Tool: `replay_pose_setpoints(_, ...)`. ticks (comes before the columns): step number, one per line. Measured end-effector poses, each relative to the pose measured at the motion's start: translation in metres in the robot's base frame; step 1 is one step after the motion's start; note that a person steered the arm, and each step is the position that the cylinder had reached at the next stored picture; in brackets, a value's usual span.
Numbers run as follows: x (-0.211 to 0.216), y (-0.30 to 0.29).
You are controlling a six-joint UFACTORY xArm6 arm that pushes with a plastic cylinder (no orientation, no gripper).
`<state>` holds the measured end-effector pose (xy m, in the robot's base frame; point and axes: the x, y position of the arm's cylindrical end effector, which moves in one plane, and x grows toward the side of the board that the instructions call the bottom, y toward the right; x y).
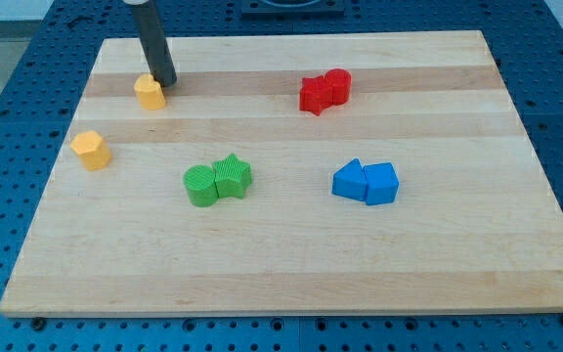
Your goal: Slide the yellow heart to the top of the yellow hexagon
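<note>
A yellow heart [150,93] lies near the board's top-left. A yellow hexagon [92,150] lies below it and to its left, near the left edge, about a block's width apart from it. My tip [165,82] rests on the board right against the heart's upper right side. The dark rod rises from there to the view's top.
The wooden board [438,264] also holds two red blocks [324,91] touching at the top centre-right, a green cylinder [200,186] against a green star [233,176] in the middle, and two blue blocks [366,182] touching at the right.
</note>
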<state>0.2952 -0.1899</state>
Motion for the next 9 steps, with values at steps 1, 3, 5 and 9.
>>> replay_pose_setpoints(1,0.004,-0.031)
replay_pose_setpoints(3,0.027,-0.050)
replay_pose_setpoints(5,0.014,-0.018)
replay_pose_setpoints(9,0.053,-0.029)
